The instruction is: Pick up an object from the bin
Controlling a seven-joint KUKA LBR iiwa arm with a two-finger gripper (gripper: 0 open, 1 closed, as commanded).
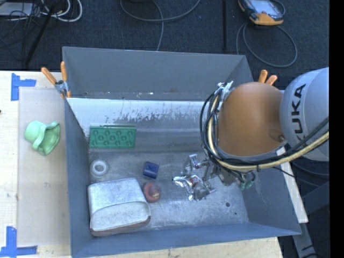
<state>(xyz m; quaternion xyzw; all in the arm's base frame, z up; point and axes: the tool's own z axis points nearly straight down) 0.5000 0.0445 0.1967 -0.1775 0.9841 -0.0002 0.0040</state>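
Note:
My gripper [194, 183] hangs low over the bare floor in the right half of the bin, below the orange wrist cover. Nothing shows in it. Nearest to it, a short way to its left, lies a small reddish rounded thing [152, 192]. A small blue cube [151, 170] sits just above that one. Both are apart from the gripper.
A white-grey padded block [117, 207] lies in the front left corner, touching the reddish thing. A clear ring [99, 168] rests near the left wall. A green studded plate [112, 137] leans at the back left. The arm and its cables cover the bin's right side.

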